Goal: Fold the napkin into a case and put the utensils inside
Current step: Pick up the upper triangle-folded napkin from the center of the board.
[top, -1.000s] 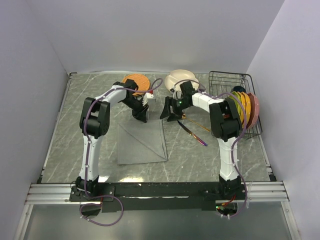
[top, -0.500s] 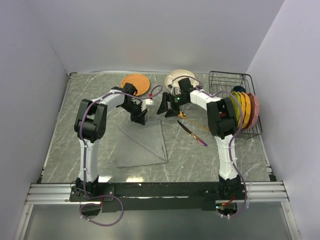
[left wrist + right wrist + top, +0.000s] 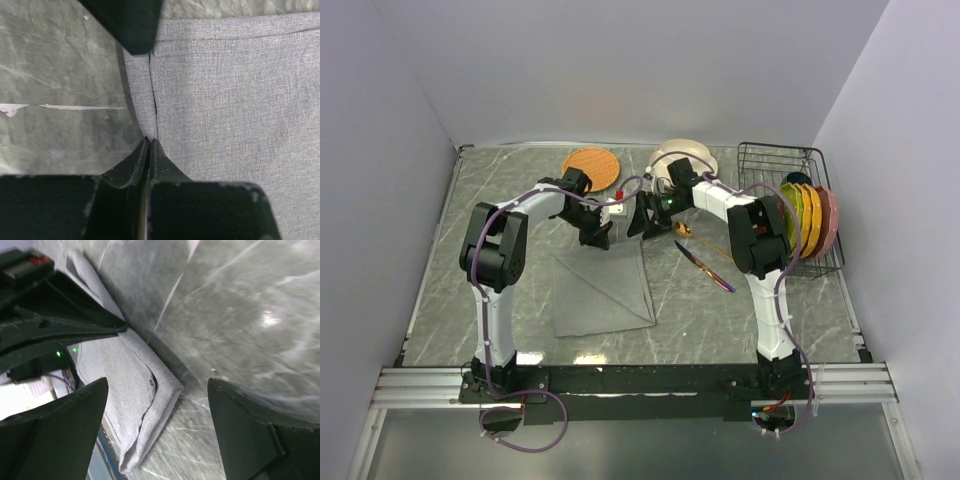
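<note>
Watching the overhead feed, I see the left gripper (image 3: 148,144) has finished closing since a second ago. Its fingers are now pressed together on the far edge of the napkin (image 3: 603,290), and in the wrist view the cloth's fold line runs straight in between the tips. The left arm's elbow has also swung out toward the left edge of the table (image 3: 490,200), while the gripper itself has barely shifted.

The right gripper (image 3: 156,387) has spread wider than it was and has edged a little to the left. Its fingers now stand well apart over the napkin's far right corner, and nothing is held between them. From its wrist view that corner lies doubled over on the table, its layers slightly parted, with the left gripper's tip touching the cloth just beyond.

The napkin sits where it was, around the middle of the table and a bit left of centre. It is folded, with a diagonal crease across it.

The utensils have not moved. The purple knife (image 3: 705,268) lies just right of the napkin, angled toward the right edge, and the gold spoon (image 3: 712,245) is just beyond it. Near the far edge I see the orange mat (image 3: 592,167) and a cream bowl (image 3: 682,155). The wire rack (image 3: 770,165) with coloured plates (image 3: 810,220) stands in the far right corner.
</note>
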Robot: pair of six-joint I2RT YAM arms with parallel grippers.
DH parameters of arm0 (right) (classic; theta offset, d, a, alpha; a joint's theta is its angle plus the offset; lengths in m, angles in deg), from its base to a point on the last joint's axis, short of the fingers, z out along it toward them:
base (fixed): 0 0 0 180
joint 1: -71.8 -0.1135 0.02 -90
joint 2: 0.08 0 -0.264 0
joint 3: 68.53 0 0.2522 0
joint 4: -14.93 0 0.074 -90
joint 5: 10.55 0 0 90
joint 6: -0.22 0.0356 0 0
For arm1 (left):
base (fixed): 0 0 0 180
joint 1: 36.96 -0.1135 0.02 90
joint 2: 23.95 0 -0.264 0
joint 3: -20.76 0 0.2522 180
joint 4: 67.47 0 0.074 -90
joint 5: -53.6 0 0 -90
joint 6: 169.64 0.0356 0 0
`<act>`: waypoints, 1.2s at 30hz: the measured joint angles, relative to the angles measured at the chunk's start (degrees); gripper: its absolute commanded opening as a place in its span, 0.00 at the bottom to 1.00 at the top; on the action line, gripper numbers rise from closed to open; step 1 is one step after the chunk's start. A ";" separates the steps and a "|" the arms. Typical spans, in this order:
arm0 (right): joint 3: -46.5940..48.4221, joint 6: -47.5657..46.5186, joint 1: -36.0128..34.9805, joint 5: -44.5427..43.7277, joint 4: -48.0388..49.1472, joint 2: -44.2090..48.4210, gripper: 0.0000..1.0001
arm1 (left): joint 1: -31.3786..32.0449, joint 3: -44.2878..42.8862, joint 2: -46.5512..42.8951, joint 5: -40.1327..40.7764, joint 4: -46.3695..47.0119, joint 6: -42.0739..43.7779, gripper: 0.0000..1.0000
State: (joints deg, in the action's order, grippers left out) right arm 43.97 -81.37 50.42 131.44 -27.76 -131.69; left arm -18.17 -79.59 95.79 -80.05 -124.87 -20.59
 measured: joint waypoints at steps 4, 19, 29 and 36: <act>0.00 -2.97 -1.05 0.76 -1.40 -0.11 0.78 | 0.02 0.00 -0.20 -0.02 0.50 0.22 0.01; -0.04 -10.86 -2.32 1.49 -5.79 -1.05 0.45 | 0.07 0.00 -0.20 -0.02 0.52 1.99 0.01; -0.04 -11.23 -2.64 1.86 -5.90 -1.44 0.35 | 0.07 0.00 -0.22 -0.50 0.48 3.74 0.01; -0.04 -11.52 -2.73 2.10 -5.86 -2.10 0.05 | 0.07 0.00 -0.24 -0.50 0.15 4.94 0.39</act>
State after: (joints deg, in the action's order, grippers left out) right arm 43.92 -92.89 47.68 133.54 -33.62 -133.79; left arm -18.11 -79.59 95.55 -80.56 -124.71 -15.66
